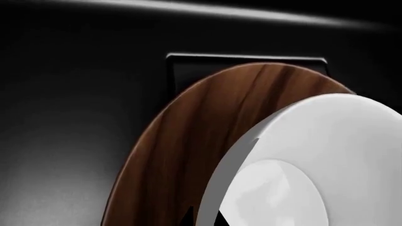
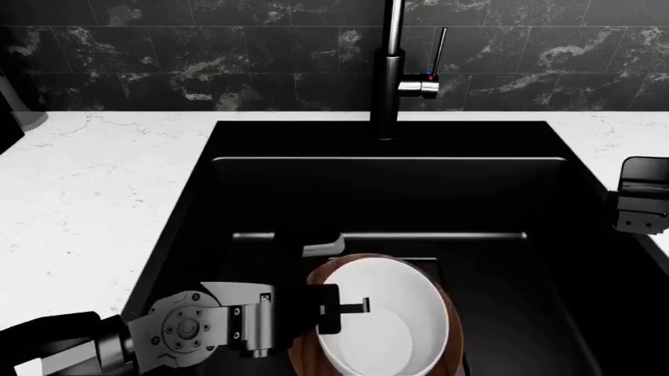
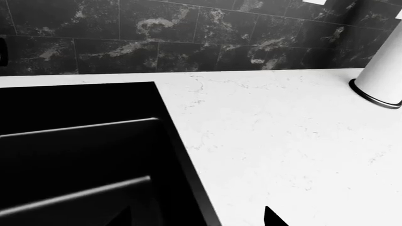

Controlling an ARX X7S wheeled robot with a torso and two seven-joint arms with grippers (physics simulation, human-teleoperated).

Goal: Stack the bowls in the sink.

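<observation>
In the head view the white bowl rests tilted inside the brown wooden bowl on the floor of the black sink. My left gripper reaches in from the left and is shut on the white bowl's left rim. The left wrist view shows the white bowl in front of the brown bowl, with my left gripper pinching the white rim between its dark tips. My right gripper hovers at the sink's right edge. In its own view the right gripper is open and empty.
A tall dark faucet stands behind the sink. White countertop lies on both sides, backed by dark marble tiles. A white cylinder with a dark base stands on the right countertop. A raised step crosses the basin.
</observation>
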